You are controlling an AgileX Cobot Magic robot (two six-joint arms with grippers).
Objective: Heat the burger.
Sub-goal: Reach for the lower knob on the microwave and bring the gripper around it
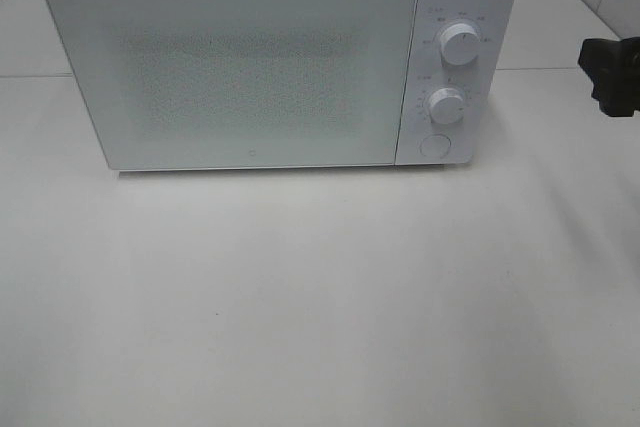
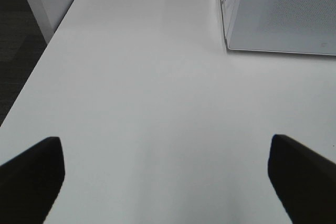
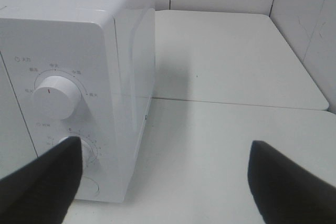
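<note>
The burger is out of view in all three views. A white microwave [image 1: 230,67] stands at the back of the table with its door shut; I cannot see through the frosted door. My right gripper [image 1: 612,75] hovers to the right of the microwave. In the right wrist view it [image 3: 163,148] is open and empty, with one finger [image 3: 47,182] in front of the lower knob [image 3: 86,153]. My left gripper [image 2: 164,141] is open over bare table, holding nothing, with the microwave [image 2: 283,14] ahead and to one side.
The microwave's panel carries an upper knob [image 1: 459,43], a lower knob [image 1: 447,105] and a round button [image 1: 434,144]. The white table [image 1: 320,297] spreads in front of it. A tiled wall [image 3: 310,19] closes the back right corner. Dark floor [image 2: 16,35] lies beyond the table's left edge.
</note>
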